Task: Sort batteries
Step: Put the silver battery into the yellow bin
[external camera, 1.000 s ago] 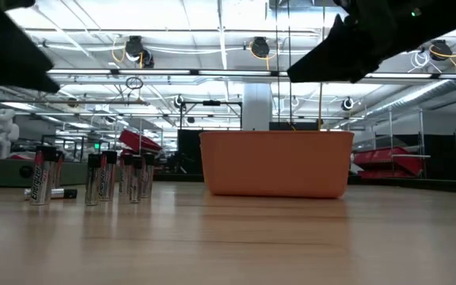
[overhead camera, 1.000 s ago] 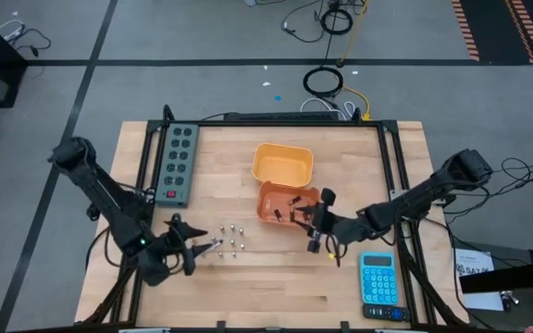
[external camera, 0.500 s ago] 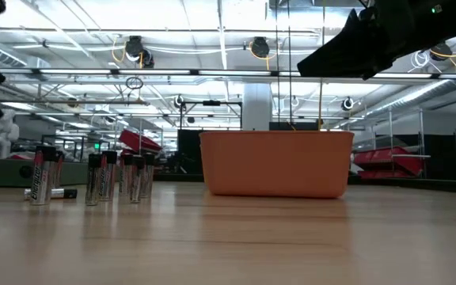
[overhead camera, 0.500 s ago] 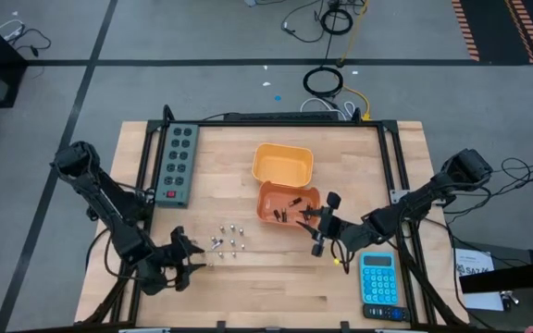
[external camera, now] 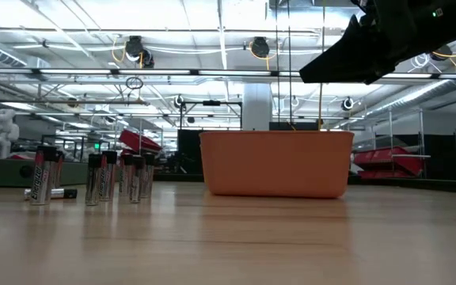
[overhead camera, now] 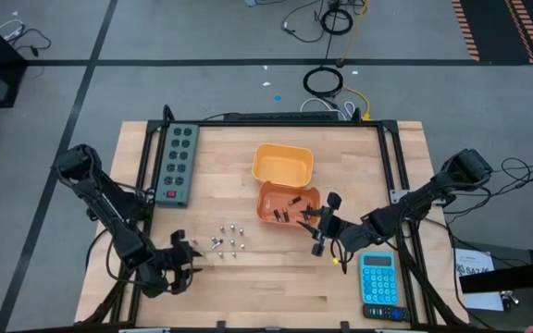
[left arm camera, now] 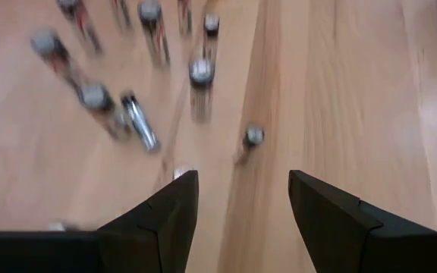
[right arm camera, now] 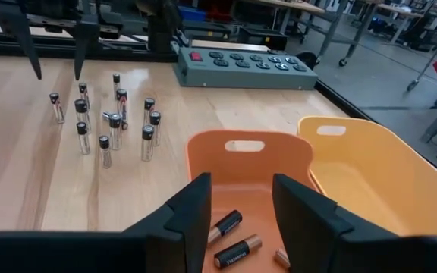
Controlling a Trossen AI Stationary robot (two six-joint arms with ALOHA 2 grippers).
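Observation:
Several small batteries (overhead camera: 225,240) stand upright on the wood left of centre, and one lies flat (left arm camera: 139,122); the low view shows them as a row (external camera: 93,178). A few dark cells (right arm camera: 226,224) lie in the darker orange bin (overhead camera: 283,213). My left gripper (overhead camera: 182,255) is open and hovers at the near-left side of the cluster (left arm camera: 241,205), touching nothing. My right gripper (overhead camera: 318,223) is open beside that bin's right end, above its near wall (right arm camera: 241,205).
A lighter orange bin (overhead camera: 283,164) sits just behind the darker one. A grey power strip (overhead camera: 178,162) lies along the left side, and a blue calculator (overhead camera: 378,277) lies near the right front corner. Bare wood runs along the near edge between the arms.
My left gripper has drawn back from the battery cluster toward the table's near-left corner. My right gripper has shifted a little away from the darker bin, toward the right and near edges, then held still. The batteries have stayed in place.

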